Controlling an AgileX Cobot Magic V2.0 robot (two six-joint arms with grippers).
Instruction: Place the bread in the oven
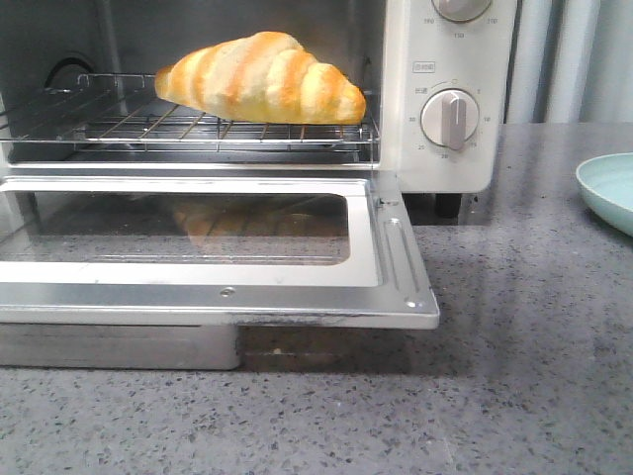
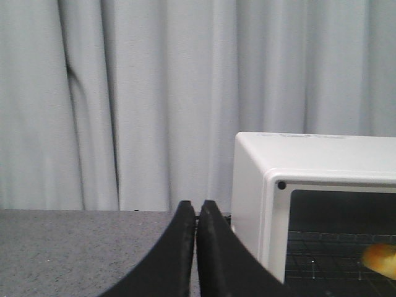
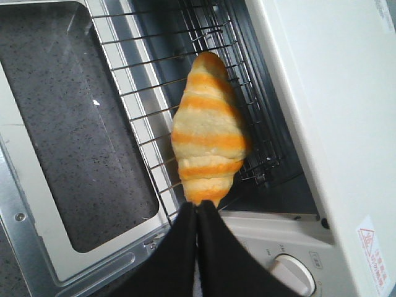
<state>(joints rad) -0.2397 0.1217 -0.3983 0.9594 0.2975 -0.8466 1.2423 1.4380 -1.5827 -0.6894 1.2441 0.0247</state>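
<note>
The bread, golden-orange with pale stripes, lies on the wire rack inside the cream-white oven, toward the rack's right side. The oven's glass door hangs fully open over the counter. Neither gripper shows in the front view. From above, the bread rests lengthwise on the rack, and my right gripper is shut and empty, its tips lining up with the bread's near end. My left gripper is shut with nothing in it, beside the oven's left wall. A tip of the bread shows inside.
A pale green bowl sits at the right edge of the grey speckled counter. The oven's round dial faces forward on its right panel. A grey curtain hangs behind the counter.
</note>
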